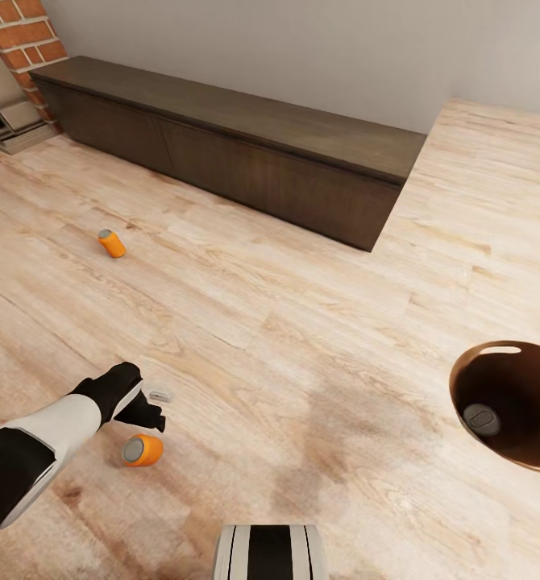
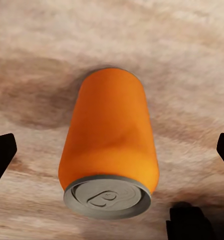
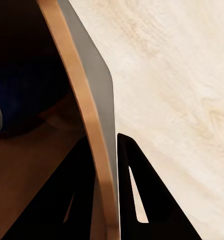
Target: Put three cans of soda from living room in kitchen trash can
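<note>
Brick fireplace (image 1: 24,40): far left corner of my head view, red brick beside the long cabinet's end.
Far orange can (image 1: 111,243): standing upright on the wood floor (image 1: 302,338), out in the open, well apart from my left arm and short of the cabinet.
My left claw (image 1: 151,407): released, jaws spread wide, hovering low over the floor just above the near can. In my left wrist view the dark fingertips (image 2: 1,157) sit at either edge with the can between them, not touching it.
Near orange can (image 1: 142,450): standing upright on the floor, silvery top facing me; up close it is orange (image 2: 110,135) with the pull-tab end nearest the camera.
Long dark cabinet (image 1: 238,149): low, running along the grey wall from the fireplace toward the right.
Trash can (image 1: 463,379): at the right edge, tan-brown inside.
Dark blue can (image 1: 482,420): standing inside the bin, silvery top up.
My right claw (image 3: 107,165): clenched on the bin's rim (image 3: 79,100), one finger inside the wall, one outside.
</note>
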Controlling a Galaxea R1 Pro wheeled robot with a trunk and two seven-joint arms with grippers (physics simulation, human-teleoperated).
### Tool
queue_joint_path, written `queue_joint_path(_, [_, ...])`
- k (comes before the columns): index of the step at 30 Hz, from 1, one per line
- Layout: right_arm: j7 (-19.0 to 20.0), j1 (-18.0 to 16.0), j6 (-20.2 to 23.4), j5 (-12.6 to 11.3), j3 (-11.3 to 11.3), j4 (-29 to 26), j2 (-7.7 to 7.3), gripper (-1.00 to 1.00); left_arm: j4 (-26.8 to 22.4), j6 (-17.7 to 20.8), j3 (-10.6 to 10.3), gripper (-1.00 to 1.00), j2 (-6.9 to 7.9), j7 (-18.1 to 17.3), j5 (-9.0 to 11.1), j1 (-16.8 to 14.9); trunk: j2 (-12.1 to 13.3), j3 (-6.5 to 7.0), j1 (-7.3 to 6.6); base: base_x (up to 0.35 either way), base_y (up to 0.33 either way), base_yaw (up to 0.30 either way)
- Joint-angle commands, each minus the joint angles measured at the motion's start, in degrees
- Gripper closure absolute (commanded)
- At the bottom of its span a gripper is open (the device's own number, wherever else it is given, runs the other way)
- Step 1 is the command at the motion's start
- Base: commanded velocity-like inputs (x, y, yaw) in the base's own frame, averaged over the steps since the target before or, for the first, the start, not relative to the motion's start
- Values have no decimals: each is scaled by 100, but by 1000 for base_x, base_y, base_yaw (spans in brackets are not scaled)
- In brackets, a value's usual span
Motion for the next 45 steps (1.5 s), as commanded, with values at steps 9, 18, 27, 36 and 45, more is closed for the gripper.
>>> queue_joint_path(9, [38,-23,25,-24,2,1,-10,100,10,-5,-1,-100,0,8,-5,29,0,0,0,0,0,0])
queue_joint_path(18, [39,-12,25,14,5,8,-13,100,-12,-227,1,-100,-25,24,-9,218,0,0,0,-59,0,0])
queue_joint_path(27, [39,-4,25,25,13,21,-12,100,-18,-285,6,-100,-51,79,-3,228,0,0,0,-67,0,0])
queue_joint_path(36, [39,-1,25,32,19,37,-13,100,-19,-287,7,-100,-52,80,0,229,0,0,0,-3,0,0])
queue_joint_path(45, [39,-2,25,35,20,43,-13,100,-20,-283,7,-100,-52,80,0,229,0,0,0,0,0,0])
